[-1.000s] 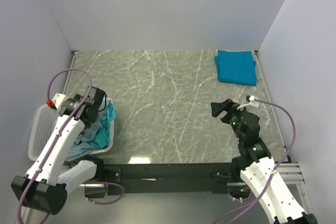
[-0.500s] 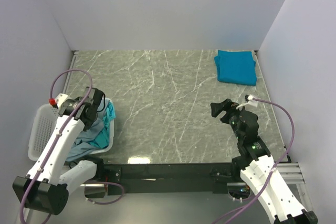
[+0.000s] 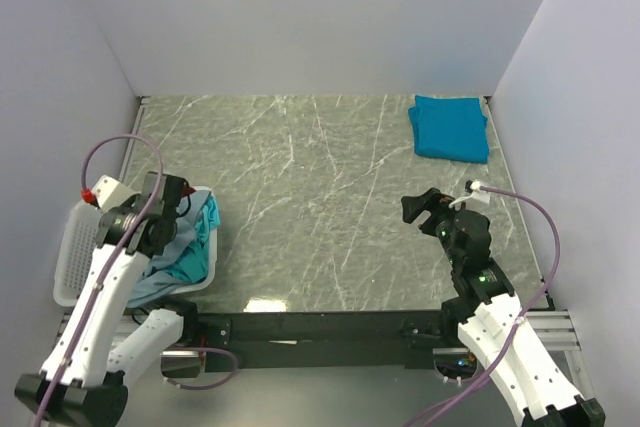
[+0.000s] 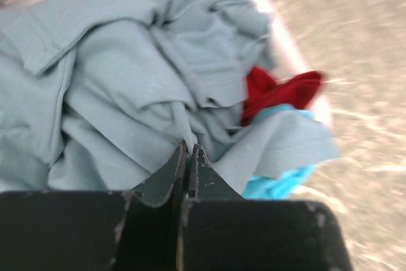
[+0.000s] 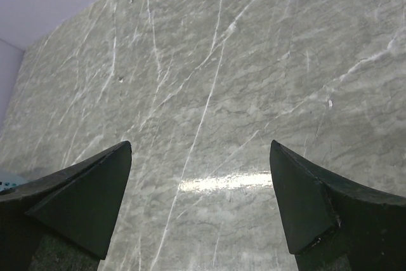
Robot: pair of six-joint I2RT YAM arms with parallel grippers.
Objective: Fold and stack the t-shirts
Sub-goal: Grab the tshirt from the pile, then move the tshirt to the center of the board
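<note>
My left gripper (image 4: 188,148) is pinching the grey-blue shirt (image 4: 108,99) in the near-left basket (image 3: 75,247); right gripper (image 5: 200,152) gapes wide over the table (image 3: 300,167).

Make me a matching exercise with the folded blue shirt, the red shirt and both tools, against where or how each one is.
1 folded shirt
2 red shirt
3 left tool
4 right tool

a open, over bare table
b far right corner
c shut, tips at the grey shirt
d in the basket, against the grey shirt

Pairs: 1-b, 2-d, 3-c, 4-a
</note>
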